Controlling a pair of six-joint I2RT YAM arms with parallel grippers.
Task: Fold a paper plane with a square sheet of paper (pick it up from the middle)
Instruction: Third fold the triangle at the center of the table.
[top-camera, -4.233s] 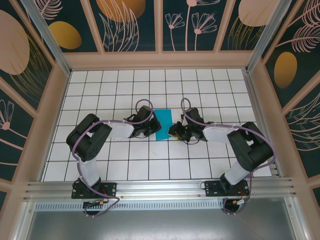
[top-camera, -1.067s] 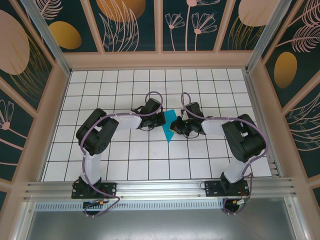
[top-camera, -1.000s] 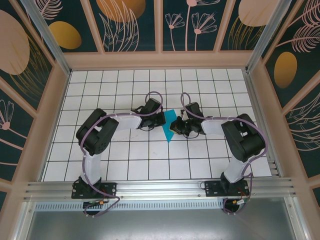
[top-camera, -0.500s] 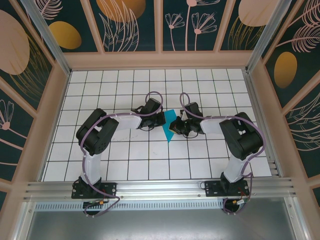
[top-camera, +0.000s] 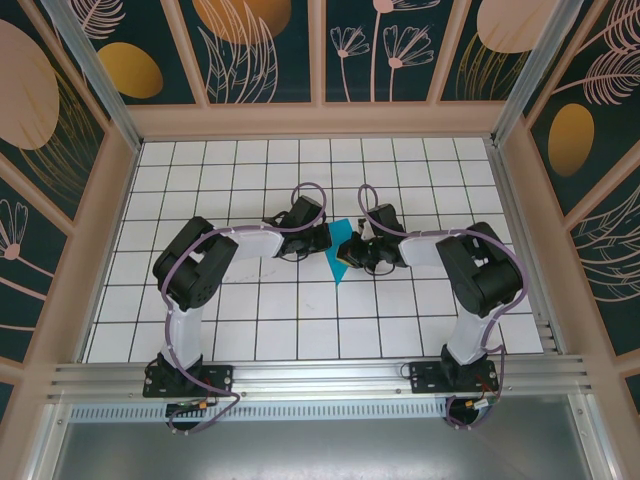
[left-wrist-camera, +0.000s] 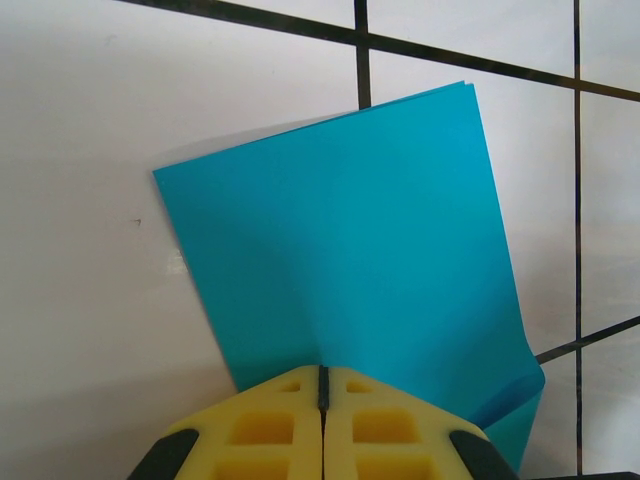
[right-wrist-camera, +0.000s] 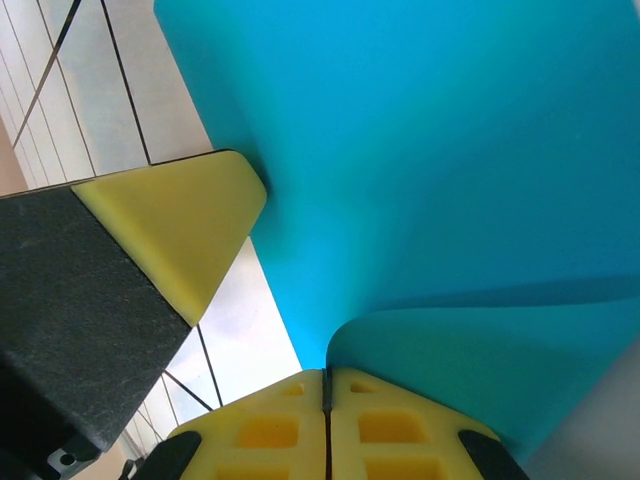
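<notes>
Left hand (left-wrist-camera: 323, 375) clamped on edge of folded teal paper (left-wrist-camera: 350, 230); right hand (right-wrist-camera: 325, 378) clamped on opposite edge, paper curling there; all near counter (top-camera: 250, 330) middle.

Legible markings: none. You can read no text, label, brand or number on the square sheet of paper (left-wrist-camera: 340, 250), on the gridded table (top-camera: 200, 170), or on the wall panels (top-camera: 260, 50), which carry plant drawings alone.
</notes>
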